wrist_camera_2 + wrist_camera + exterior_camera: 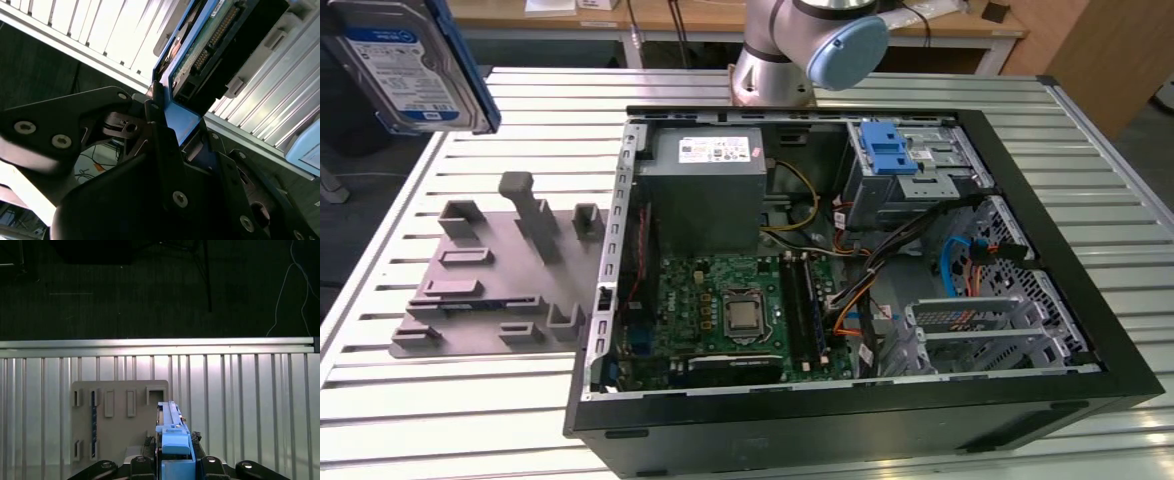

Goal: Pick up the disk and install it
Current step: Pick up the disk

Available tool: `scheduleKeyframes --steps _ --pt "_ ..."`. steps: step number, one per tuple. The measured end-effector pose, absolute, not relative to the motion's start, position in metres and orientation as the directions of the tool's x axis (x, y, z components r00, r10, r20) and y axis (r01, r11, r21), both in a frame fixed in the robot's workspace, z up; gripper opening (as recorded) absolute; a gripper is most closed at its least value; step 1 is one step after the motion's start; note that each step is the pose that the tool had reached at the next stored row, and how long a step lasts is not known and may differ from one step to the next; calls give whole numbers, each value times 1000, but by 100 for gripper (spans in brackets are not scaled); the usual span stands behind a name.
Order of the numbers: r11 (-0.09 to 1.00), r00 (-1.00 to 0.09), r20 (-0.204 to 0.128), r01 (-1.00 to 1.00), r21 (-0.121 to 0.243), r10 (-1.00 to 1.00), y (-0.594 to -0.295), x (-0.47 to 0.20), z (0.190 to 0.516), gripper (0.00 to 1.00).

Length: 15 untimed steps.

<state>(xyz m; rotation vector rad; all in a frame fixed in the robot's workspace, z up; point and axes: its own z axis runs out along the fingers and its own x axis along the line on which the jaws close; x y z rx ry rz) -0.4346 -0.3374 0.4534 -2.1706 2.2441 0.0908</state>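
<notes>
Clamped firmly on the disk: the gripper, its black fingers pressed to either side of the blue plastic bracket in both wrist views.

Held aloft at eleven o'clock in the exterior view, well apart from the computer case. Flat, rectangular and silver-grey, with a white and blue label across one broad face and the bracket as a blue rim along the edge. Edge-on in the first wrist view, a narrow blue strip between the fingertips. Turned the other way in the second wrist view, with a green circuit board and a black connector with rows of pins at the end away from the grip.

Beyond the disk in the first wrist view, a grey fixture plate with slots and raised holders, flat on the ribbed aluminium table. In the exterior view, the same plate at nine o'clock of the open case, just beside its wall.

Inside the case:
- a grey power supply at eleven o'clock
- a green motherboard at seven o'clock
- a silver drive cage with a blue latch at one o'clock
- orange and blue cables between the cage and the board

At twelve o'clock beyond the case, the base of the arm.
</notes>
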Motion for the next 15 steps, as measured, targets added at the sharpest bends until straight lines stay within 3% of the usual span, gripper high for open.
scheduleKeyframes --steps 15 --pt "32 -34 -54 -999 29 -998 -337 -435 468 36"
